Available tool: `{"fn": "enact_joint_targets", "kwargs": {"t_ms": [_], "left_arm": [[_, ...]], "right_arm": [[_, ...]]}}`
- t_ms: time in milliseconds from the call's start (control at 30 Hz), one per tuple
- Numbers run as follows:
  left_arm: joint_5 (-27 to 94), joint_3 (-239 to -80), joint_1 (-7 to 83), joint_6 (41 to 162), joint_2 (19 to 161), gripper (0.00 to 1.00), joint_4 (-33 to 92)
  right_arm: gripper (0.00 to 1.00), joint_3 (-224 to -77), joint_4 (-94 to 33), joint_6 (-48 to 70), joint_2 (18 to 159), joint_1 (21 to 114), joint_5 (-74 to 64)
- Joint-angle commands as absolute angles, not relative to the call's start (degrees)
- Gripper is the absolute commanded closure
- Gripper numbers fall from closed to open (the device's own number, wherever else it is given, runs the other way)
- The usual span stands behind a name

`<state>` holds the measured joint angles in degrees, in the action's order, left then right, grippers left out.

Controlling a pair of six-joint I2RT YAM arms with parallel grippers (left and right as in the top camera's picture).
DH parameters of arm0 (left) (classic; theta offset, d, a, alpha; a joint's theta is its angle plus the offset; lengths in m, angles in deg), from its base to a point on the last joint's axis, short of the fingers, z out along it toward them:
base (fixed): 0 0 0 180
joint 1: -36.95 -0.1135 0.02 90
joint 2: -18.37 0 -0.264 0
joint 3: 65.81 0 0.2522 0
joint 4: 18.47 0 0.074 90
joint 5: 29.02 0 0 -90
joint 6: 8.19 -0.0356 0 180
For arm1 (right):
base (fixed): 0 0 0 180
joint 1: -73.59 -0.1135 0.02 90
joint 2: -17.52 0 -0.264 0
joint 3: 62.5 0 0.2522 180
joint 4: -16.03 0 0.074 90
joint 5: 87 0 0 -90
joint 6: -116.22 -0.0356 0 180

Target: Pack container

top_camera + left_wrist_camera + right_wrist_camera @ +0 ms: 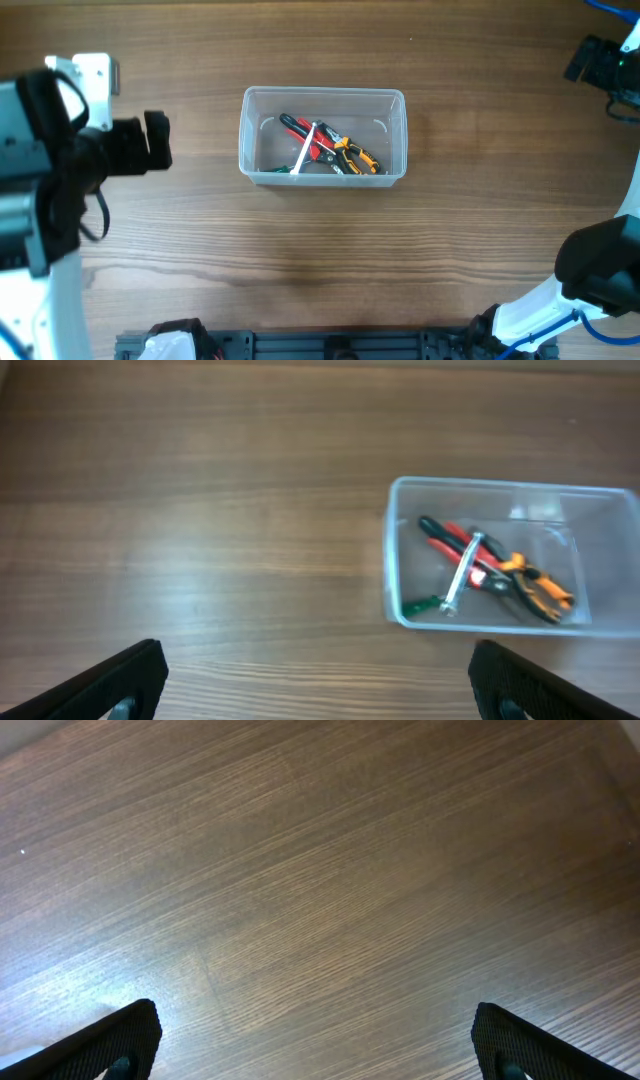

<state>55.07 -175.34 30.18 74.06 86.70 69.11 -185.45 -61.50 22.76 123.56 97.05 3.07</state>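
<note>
The container (243, 135), a clear plastic tub, stands at the table's middle. Inside it lie red-handled pliers (298, 128), orange-handled pliers (358, 156) and a slim silver tool (305, 150) crossing them. My left gripper (165, 140) hovers left of the tub, open and empty, facing it. The left wrist view shows the container (500, 484) ahead to the right, with the red pliers (445, 540) and orange pliers (540, 588) in it, and my left gripper (318, 660) spread wide over bare wood. My right gripper (315, 1020) is open over bare wood; overhead it sits far right at the back (598, 62).
The wooden table (320, 260) carries nothing else in view. A black rail (330, 345) with the arm mounts runs along the front edge. The right arm's body (600, 265) occupies the front right corner.
</note>
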Motion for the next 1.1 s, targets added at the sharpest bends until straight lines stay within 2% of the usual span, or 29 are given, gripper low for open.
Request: {"fn": "enact_joint_targets", "kwargs": {"t_ms": [0, 167, 467, 800, 1067], "left_arm": [[47.74, -176.10, 29.90, 74.85, 79.07, 0.00, 71.47], [40.49, -176.10, 29.92, 79.92, 69.83, 0.00, 73.53], [39.77, -176.12, 29.92, 87.44, 59.45, 0.00, 79.41], [38.91, -176.10, 29.92, 86.98, 58.07, 0.00, 85.55], [38.89, -173.72, 29.90, 77.38, 58.05, 0.00, 85.79]], "right_arm": [[0.00, -185.43, -61.35, 21.69, 124.46, 97.22, 3.64], [0.00, -185.43, -61.35, 21.69, 124.46, 97.22, 3.64], [0.00, -185.43, -61.35, 21.71, 124.46, 97.22, 3.64], [0.00, -185.43, -61.35, 21.69, 124.46, 97.22, 3.66], [0.00, -185.43, -61.35, 21.69, 124.46, 97.22, 3.64]]}}
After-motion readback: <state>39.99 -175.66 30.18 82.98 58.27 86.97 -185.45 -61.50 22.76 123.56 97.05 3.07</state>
